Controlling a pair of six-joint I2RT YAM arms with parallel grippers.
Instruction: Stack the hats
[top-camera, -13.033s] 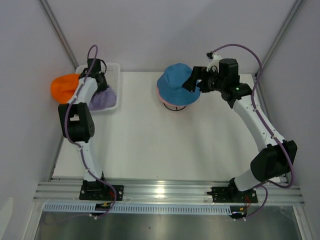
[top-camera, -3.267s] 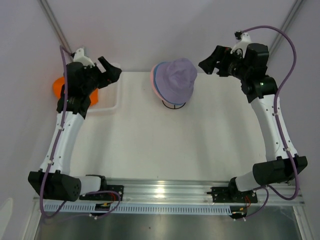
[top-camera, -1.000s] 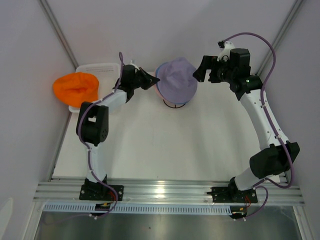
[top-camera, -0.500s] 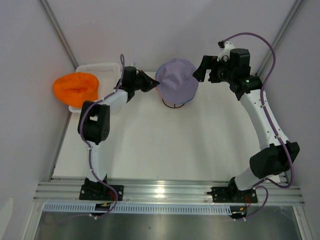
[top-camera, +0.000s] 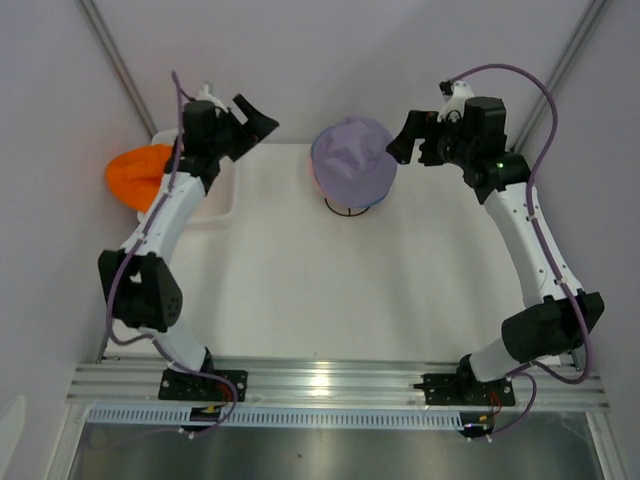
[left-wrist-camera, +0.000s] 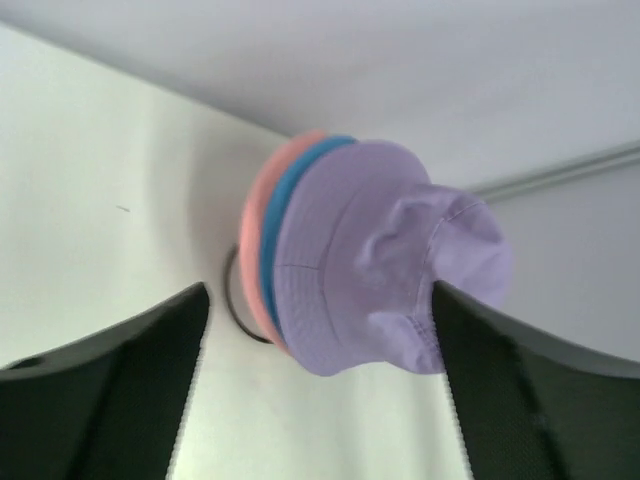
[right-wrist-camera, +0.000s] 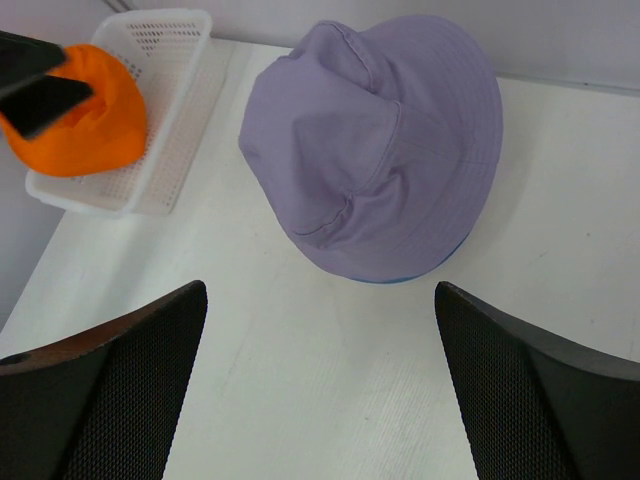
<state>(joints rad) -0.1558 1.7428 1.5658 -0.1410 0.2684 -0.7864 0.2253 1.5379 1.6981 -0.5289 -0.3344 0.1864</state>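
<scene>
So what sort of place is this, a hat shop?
Probably a robotics test booth, not a shop: the left arm and right arm are bolted to a metal rail, plain white walls enclose the table, and the lavender hat and white mesh basket look like practice props.

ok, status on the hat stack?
Left gripper open, empty, raised near the basket; right gripper open, empty, beside the lavender hat. That hat tops blue hat and pink hat on the stand. Orange hat in the basket, not yet stacked.
</scene>
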